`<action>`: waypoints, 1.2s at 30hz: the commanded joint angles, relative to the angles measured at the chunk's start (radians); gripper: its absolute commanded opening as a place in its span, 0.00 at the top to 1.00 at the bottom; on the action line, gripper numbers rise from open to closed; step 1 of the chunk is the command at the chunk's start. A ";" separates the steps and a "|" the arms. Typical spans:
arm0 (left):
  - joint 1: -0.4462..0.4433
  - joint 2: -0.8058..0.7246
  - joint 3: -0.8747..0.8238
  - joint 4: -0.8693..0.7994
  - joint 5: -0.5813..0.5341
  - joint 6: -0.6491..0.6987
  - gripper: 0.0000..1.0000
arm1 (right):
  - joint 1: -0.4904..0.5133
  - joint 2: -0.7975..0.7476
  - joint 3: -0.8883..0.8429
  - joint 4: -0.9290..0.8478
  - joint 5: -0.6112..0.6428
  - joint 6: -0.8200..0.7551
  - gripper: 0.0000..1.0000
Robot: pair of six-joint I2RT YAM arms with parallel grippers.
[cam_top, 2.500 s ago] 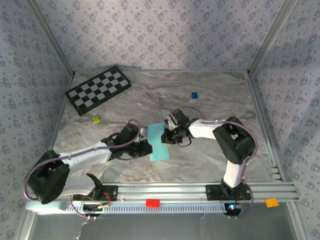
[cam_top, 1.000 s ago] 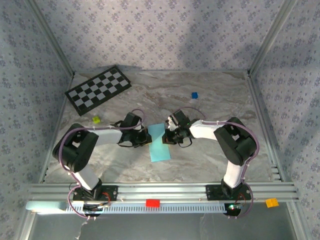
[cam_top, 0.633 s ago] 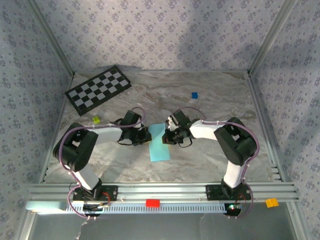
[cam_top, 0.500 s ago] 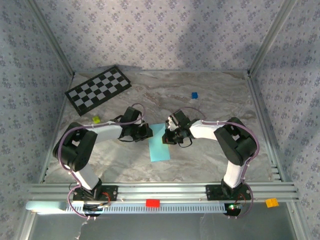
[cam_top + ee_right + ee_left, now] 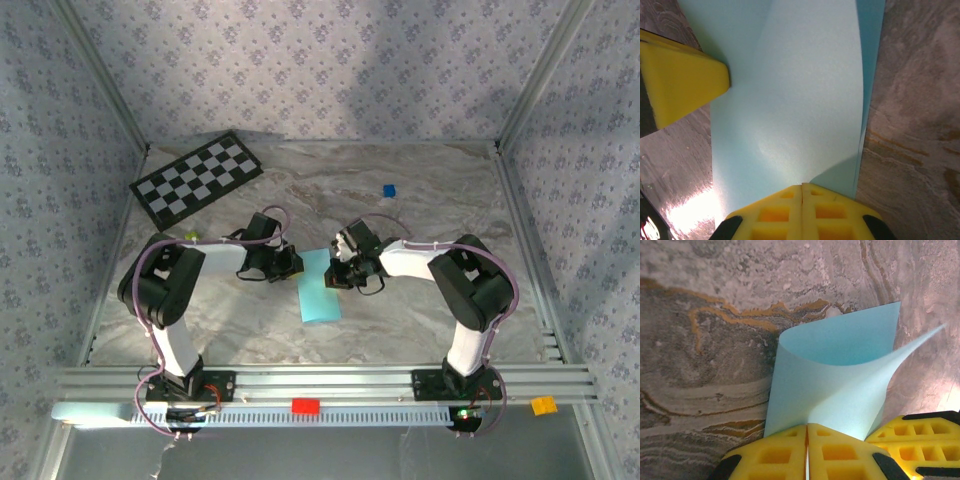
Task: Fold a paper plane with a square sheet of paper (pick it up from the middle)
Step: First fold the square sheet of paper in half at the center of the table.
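Observation:
The square sheet of paper (image 5: 318, 296) is light sky-blue and lies folded over in the middle of the marble table. In the left wrist view its far part (image 5: 835, 370) curls up off the table in a loop. My left gripper (image 5: 293, 264) is shut on the sheet's left edge, its yellow pads (image 5: 840, 450) meeting on the paper. My right gripper (image 5: 333, 277) is shut on the opposite edge (image 5: 790, 100), pads pressed together (image 5: 801, 189). Each wrist view also catches the other gripper's yellow fingertips (image 5: 685, 85).
A black-and-white checkerboard (image 5: 197, 178) lies at the back left. A tiny blue cube (image 5: 389, 190) sits at the back right and a yellow-green cube (image 5: 190, 237) by the left arm. Red (image 5: 305, 406) and orange (image 5: 543, 405) blocks rest on the front rail.
My left gripper has shifted a little away from the bases while its elbow swung, and the sheet's left part has lifted and curled. The right arm has stayed still.

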 commanded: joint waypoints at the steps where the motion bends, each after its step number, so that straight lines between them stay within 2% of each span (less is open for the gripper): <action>1: 0.010 -0.008 0.028 -0.026 -0.009 0.009 0.91 | -0.008 0.053 -0.052 -0.173 0.096 -0.019 1.00; 6: 0.014 -0.015 0.073 -0.037 0.005 0.029 0.89 | -0.010 0.054 -0.051 -0.173 0.093 -0.020 1.00; 16: 0.050 0.073 0.072 -0.003 0.011 0.031 0.90 | -0.012 0.056 -0.056 -0.167 0.089 -0.019 1.00; 36: 0.148 0.089 0.133 -0.036 -0.131 0.016 0.92 | -0.014 0.056 -0.067 -0.167 0.090 -0.025 1.00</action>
